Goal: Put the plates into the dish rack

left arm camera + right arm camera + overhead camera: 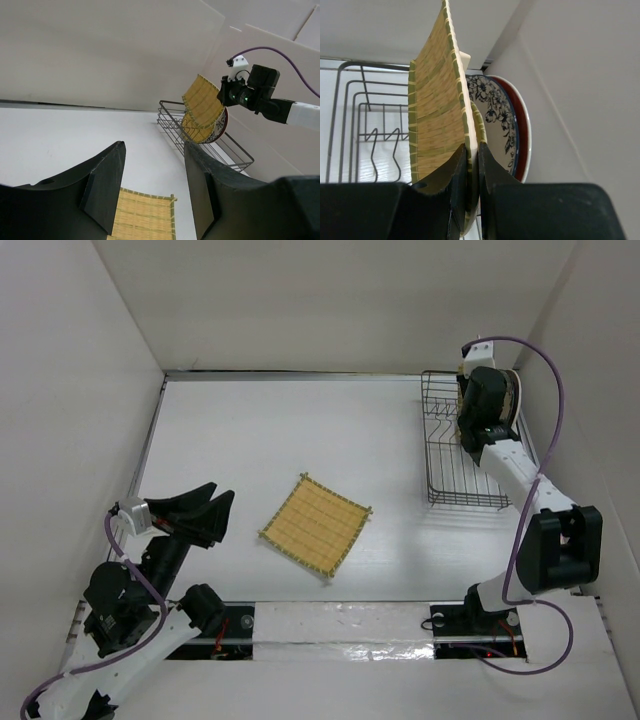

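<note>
Our right claw (pixel 471 150) is clenched on the near side edge of a woven piece (pixel 437 120), one finger on each face. The piece stands upright on edge and shows straight sides and a corner at the top. From the left wrist view it hangs tilted above the rack (pixel 448 455), over the end where the other plates stand. We cannot tell whether its lower edge touches the wires.

Just behind it in the rack stands a round disc (pixel 199 129). Next come the floral plate (pixel 496 112) and then the red-edged plate (pixel 521 130), each upright and leaning close to the next, with the red-edged one nearest the wall. The slots on the other side of the held piece show only bare wire dividers.

The rack sits at the far right of the surface (pixel 300 430). A square mat (pixel 315 525) lies flat near the middle of the surface, turned corner-on to us and well apart from the rack.

Our left claw (pixel 154 147) is released, its fingers partly open with nothing between them. It hovers above the near left of the surface, beside the mat and not touching it.
</note>
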